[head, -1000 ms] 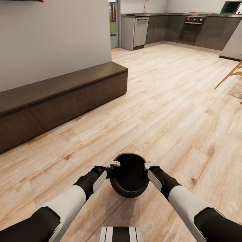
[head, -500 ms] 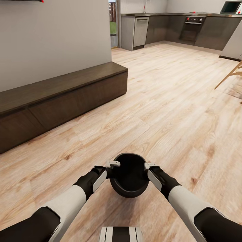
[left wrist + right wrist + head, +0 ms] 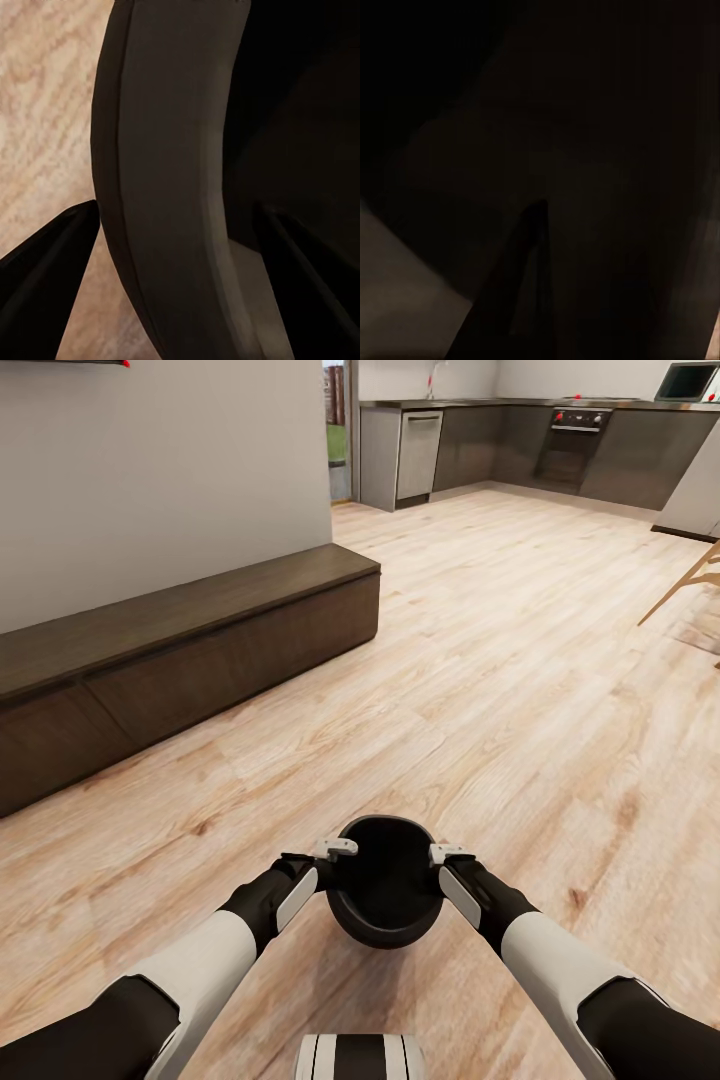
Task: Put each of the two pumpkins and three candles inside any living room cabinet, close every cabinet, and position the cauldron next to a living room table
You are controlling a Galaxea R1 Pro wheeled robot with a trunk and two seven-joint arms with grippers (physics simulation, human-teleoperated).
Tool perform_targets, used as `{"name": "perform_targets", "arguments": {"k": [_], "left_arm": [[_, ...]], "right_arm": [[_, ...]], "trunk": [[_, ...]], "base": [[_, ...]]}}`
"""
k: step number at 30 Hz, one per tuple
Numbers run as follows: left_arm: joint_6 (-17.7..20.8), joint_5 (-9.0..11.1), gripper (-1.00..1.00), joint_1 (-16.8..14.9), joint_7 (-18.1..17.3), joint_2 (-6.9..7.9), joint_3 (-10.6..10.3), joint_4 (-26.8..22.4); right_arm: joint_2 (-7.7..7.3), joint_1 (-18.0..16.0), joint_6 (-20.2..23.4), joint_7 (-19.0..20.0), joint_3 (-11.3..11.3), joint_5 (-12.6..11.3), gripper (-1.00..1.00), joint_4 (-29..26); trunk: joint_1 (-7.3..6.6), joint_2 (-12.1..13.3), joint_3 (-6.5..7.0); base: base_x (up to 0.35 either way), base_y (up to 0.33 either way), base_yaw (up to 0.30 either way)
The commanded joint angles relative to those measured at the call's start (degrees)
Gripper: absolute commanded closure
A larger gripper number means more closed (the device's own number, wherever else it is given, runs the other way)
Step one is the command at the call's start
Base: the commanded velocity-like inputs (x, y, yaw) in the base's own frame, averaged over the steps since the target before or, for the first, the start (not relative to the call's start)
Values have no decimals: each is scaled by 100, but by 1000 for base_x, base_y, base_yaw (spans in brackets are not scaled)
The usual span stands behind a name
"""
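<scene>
The left gripper [image 3: 338, 857] and right gripper [image 3: 436, 860] hold the cauldron [image 3: 385, 882] between them above the floor [image 3: 520, 660]; the left jaws straddle its rim. Whether the right jaws are clenched cannot be told; the cabinet [image 3: 190, 655] stands closed along the wall.

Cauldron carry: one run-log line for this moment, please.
cauldron: held over floor | left gripper, right gripper: on rim | cabinet: closed
</scene>
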Motion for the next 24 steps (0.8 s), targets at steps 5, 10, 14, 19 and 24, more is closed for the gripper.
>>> {"name": "perform_targets", "arguments": {"k": [5,10,14,19,24], "left_arm": [[21,21,100,-5,41,7,-44,-9],[21,21,100,-5,41,7,-46,-10],[21,21,100,-5,41,7,-43,-11],[21,21,100,-5,41,7,-46,-11],[21,21,100,-5,41,7,-42,-10]], "right_arm": [[-7,0,15,-54,45,-73,100,188],[-7,0,15,-54,44,-73,100,188],[-7,0,15,-54,44,-74,100,188],[-7,0,15,-54,44,-73,100,187],[-7,0,15,-54,44,-73,100,186]], "trunk": [[0,-1,-5],[-13,6,106],[-23,11,195],[-36,18,306],[-49,24,416]], "base": [[0,0,0],[0,0,0],[0,0,0],[0,0,0],[0,0,0]]}}
